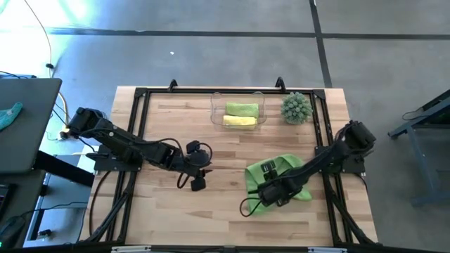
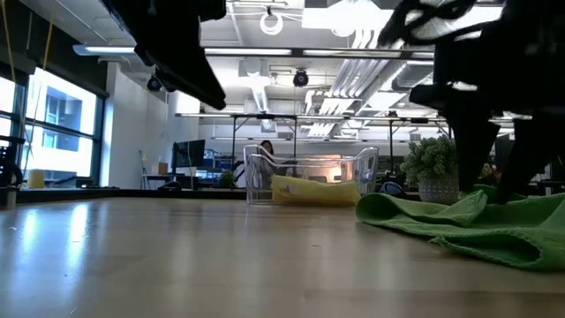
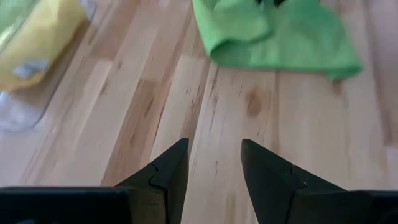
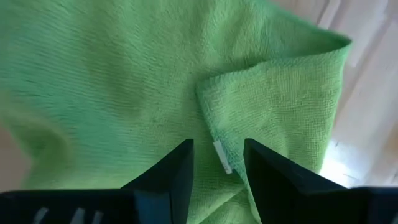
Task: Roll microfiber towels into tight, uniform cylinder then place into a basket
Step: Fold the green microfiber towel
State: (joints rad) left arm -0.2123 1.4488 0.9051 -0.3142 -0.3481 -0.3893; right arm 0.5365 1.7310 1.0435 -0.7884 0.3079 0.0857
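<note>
- Towel, lime green (image 4: 124,81), lies crumpled and unrolled on the table's (image 1: 176,218) right half; right gripper (image 4: 217,163) is directly over it, fingers partly open, a gap between them, nothing held; a folded corner with a small white tag (image 4: 221,158) sits under the gap, likely the edge to start the roll from
- left gripper (image 3: 214,163) hovers over bare wood beside the towel, fingers apart, empty; probably waiting to help
- basket (image 1: 216,116) at the far edge holds two rolled towels, one green (image 1: 241,109), one yellow (image 1: 239,121); plant (image 1: 296,107) just beside it
</note>
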